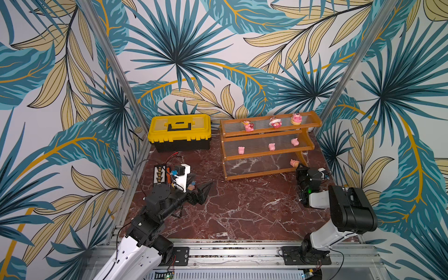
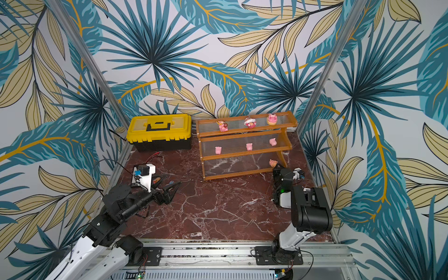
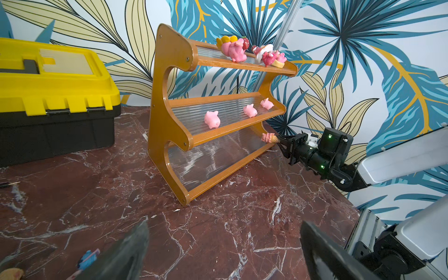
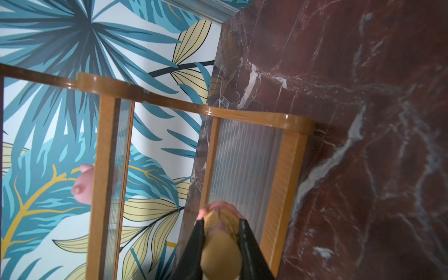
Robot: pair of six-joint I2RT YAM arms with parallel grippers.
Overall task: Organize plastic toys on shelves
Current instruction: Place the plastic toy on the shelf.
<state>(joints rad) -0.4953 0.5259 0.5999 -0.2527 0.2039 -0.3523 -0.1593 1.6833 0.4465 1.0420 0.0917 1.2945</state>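
Our right jaws clench the cone figure (image 1: 294, 163) at the shelves' (image 1: 261, 173) lowest right edge; left jaws gape above open table (image 1: 242, 206).

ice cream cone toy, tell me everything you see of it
The ice-cream cone toy is small, plastic-looking: tan cone, pink top. It is held sideways, pink end outward, over the right end of the lowest tier of the shelves. The right gripper has its jaws shut on the cone. Contact with the tier is unclear.
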